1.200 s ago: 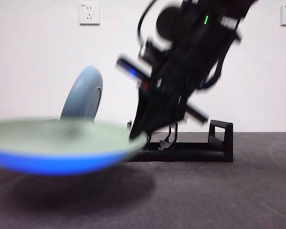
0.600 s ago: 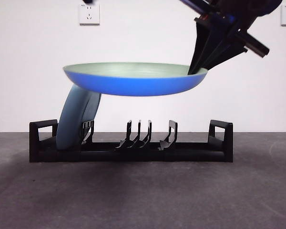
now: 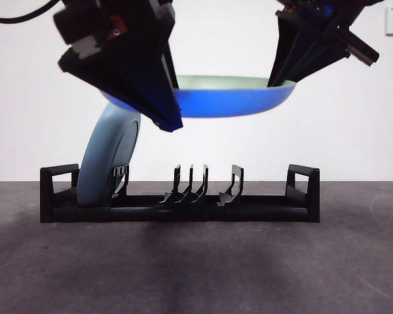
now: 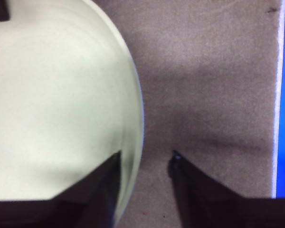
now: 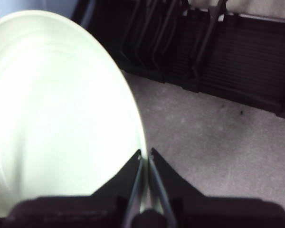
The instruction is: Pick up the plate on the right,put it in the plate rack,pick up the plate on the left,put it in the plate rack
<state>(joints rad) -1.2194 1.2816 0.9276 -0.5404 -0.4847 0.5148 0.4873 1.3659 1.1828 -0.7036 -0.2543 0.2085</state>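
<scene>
Right claw (image 5: 145, 153), jaws nearly closed, pinches the rim of the blue plate (image 3: 229, 98), held level above the rack (image 3: 177, 199). Left claw (image 4: 145, 156), jaws partly open, straddles the plate's near rim at 6 to 7 o'clock. Two plates: one aloft, one grey plate (image 3: 108, 157) upright in the rack on the surface (image 3: 196, 268).

In the front view the left tool (image 3: 173, 124) hides the left end of the blue plate (image 3: 229, 101), and both arms run off the top edge. The pale plate (image 3: 108, 163) standing in the plate rack (image 3: 249, 209) covers the dividers behind it. Both wrist views cut the lifted plate at their edges.
</scene>
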